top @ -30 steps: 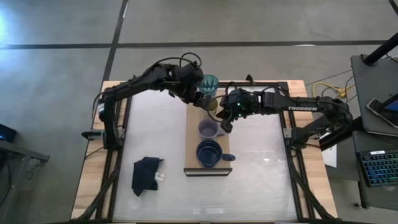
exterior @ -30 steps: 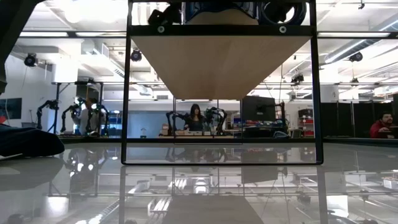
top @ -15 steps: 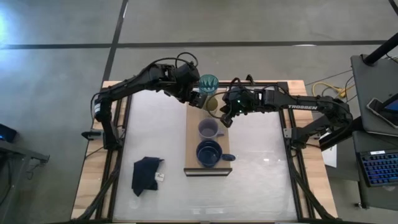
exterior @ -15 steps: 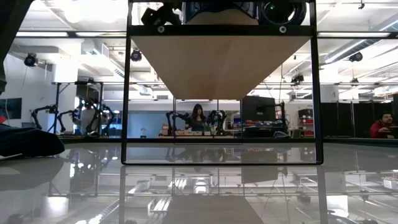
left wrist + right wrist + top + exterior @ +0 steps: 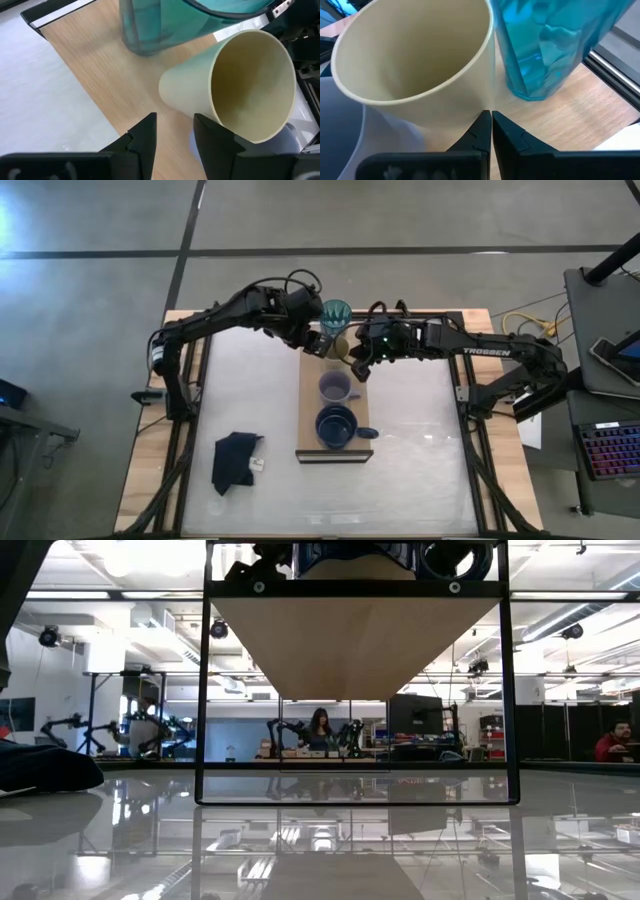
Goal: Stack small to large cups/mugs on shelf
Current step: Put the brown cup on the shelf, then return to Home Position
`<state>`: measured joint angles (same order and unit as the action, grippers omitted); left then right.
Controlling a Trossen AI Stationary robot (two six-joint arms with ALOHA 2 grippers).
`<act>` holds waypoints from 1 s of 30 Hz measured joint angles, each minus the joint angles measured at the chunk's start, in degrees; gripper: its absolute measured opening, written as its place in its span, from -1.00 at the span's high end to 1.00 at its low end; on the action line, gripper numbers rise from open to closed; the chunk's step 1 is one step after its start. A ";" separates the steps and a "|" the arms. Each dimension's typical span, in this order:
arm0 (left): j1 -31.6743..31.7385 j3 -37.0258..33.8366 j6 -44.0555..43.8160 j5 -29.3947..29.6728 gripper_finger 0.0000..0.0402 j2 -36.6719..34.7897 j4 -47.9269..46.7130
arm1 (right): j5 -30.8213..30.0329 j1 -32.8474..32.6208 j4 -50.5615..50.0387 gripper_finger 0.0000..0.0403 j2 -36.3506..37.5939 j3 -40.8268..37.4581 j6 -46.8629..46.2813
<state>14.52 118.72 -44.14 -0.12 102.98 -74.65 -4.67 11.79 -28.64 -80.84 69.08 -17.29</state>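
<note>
Cream cup [image 5: 235, 85] tilted, beside teal tumbler [image 5: 165, 22]

The shelf [image 5: 95, 75] looks like pale wood with fine lines in it and no shine. The teal tumbler [image 5: 555, 45], just past the right gripper [image 5: 491, 131], looks like see-through plastic, glossy and wavy. The cream cup [image 5: 240, 95] beside it is smooth and matt. The gripper's fingers [image 5: 476, 132] are dark, matt plastic. The bench [image 5: 420, 440] is white and shiny. The black cloth [image 5: 236, 461] looks soft and crumpled.
</note>
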 joint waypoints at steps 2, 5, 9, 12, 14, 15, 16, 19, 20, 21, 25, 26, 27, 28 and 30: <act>0.00 -0.03 0.00 -0.01 0.43 0.00 0.01 | 0.20 0.00 -0.03 0.96 0.00 0.00 0.21; 0.00 0.17 0.00 -0.03 0.43 0.00 0.04 | 0.44 0.00 -0.10 0.96 0.00 0.00 0.24; -0.02 0.20 0.00 -0.21 0.43 -0.06 -0.16 | 1.15 0.00 -0.58 0.96 0.00 0.00 0.81; -0.02 0.11 -0.03 -0.24 0.43 -0.29 -0.51 | 1.20 0.00 -1.09 0.96 0.00 0.00 0.89; -0.02 0.25 -0.07 -0.26 0.43 -0.44 -1.03 | 1.50 0.00 -1.12 0.96 0.00 0.00 1.30; -0.02 0.25 -0.09 -0.26 0.43 -0.56 -1.03 | 1.80 0.00 -1.11 0.96 0.00 0.00 1.36; -0.02 0.17 -0.09 -0.24 0.43 -0.68 -0.91 | 1.90 0.00 -1.11 0.96 0.00 0.00 1.45; -0.02 0.22 -0.11 -0.17 0.43 -0.93 -1.43 | 2.10 -0.01 -1.26 0.96 0.00 0.00 1.48; -0.02 0.28 -0.02 -0.17 0.43 -1.00 -1.39 | 2.10 -0.01 -1.56 0.96 0.06 0.00 1.48; -0.02 0.34 0.41 -0.17 0.43 -1.17 -1.34 | 2.05 -0.02 -1.98 0.96 0.21 0.00 1.49; -0.22 0.32 4.24 0.04 0.43 -2.99 -0.18 | 1.20 -0.02 -2.71 0.96 2.49 -0.07 2.15; -0.37 0.16 5.35 0.28 0.43 -3.81 0.61 | 1.03 -0.04 -2.48 0.96 3.53 -0.07 2.73; -0.55 0.15 5.94 0.87 0.43 -4.55 1.37 | 1.02 -0.04 -2.44 0.96 4.84 0.06 3.41; -0.88 0.19 6.83 1.91 0.43 -5.30 2.30 | 0.99 -0.04 -2.59 0.96 6.19 0.40 3.98; -1.42 0.34 8.83 3.99 0.43 -6.94 4.75 | 1.00 -0.13 -2.51 0.96 9.13 1.16 4.27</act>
<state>13.10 119.07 -35.31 3.87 96.04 -69.90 -3.67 11.66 -31.16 -71.70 70.24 -13.02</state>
